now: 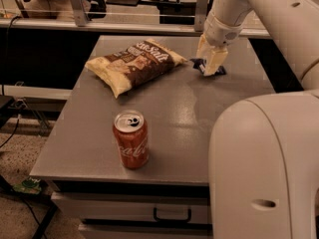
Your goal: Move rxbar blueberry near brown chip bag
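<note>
Grey flat-topped table [199,118]. Red aluminium soda can [131,139] stands upright near its front edge. Drawer with dark handle [172,215] lies beneath that edge. Gripper [212,66] sits low over its far right part.

Tool [211,66] holds rxbar blueberry [197,62] right of brown chip bag [134,63].

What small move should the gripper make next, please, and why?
Probably lift the gripper straight up and clear. The rxbar blueberry under it already sits close beside the tip of the brown chip bag, with only a narrow gap between them.
</note>
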`<action>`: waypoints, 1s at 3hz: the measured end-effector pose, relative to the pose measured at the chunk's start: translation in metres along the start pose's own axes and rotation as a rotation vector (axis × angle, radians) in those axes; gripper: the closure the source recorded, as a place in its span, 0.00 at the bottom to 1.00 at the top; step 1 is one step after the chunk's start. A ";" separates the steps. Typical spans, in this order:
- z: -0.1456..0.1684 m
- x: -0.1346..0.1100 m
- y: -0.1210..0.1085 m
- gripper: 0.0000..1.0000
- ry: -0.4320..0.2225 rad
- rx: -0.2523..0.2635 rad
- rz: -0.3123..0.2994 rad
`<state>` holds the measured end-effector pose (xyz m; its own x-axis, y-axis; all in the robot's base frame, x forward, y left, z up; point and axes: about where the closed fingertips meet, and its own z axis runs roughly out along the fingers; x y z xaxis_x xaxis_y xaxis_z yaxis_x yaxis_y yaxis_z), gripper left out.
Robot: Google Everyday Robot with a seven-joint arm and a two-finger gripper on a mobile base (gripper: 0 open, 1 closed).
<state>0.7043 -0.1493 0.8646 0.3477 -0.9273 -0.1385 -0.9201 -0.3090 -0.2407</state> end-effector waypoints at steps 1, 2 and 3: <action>0.007 -0.019 -0.003 0.84 -0.032 0.008 -0.024; 0.008 -0.035 -0.012 0.61 -0.046 0.027 -0.052; 0.010 -0.047 -0.024 0.22 -0.056 0.046 -0.080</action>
<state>0.7114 -0.0964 0.8675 0.4301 -0.8866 -0.1702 -0.8802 -0.3700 -0.2973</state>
